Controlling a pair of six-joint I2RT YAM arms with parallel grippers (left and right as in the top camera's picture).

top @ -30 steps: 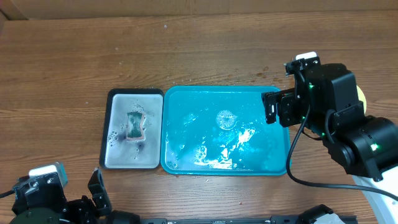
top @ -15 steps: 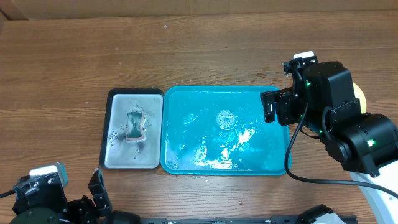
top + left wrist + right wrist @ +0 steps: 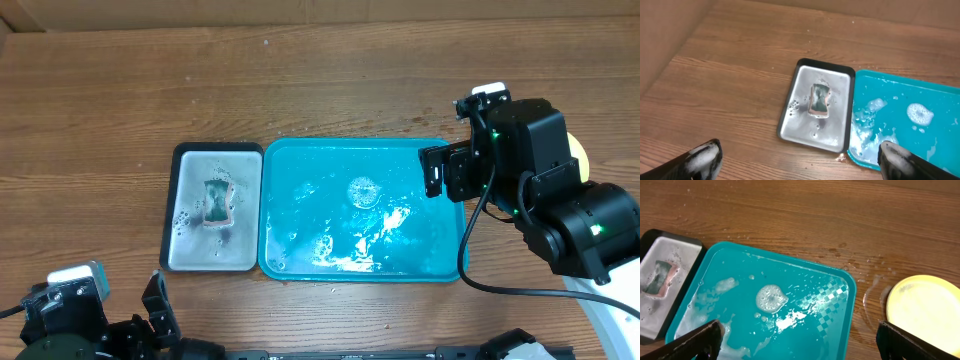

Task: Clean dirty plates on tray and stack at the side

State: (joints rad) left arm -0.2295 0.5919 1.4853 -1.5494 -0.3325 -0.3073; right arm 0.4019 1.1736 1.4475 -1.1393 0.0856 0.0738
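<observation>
Apparently the work is all but done: the tray (image 3: 300,170) holds only suds, and a yellow-green plate (image 3: 925,310) lies on the table (image 3: 300,80) just right of it; how many sit stacked beneath, I cannot tell. Right gripper (image 3: 797,326) hovers over the tray's right rim, fingers wide and empty; left gripper (image 3: 799,147) near-left, likewise wide, bare wood around

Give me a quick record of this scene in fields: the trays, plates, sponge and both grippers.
blue tray: wet, no plates in it, foam patch near the middle
plate: yellow-green, on the table right of the blue tray; how many are stacked cannot be told
grey tray: beside the blue tray's left edge, holds the sponge
left gripper: open, empty
right gripper: open, empty, over the blue tray's right part
</observation>
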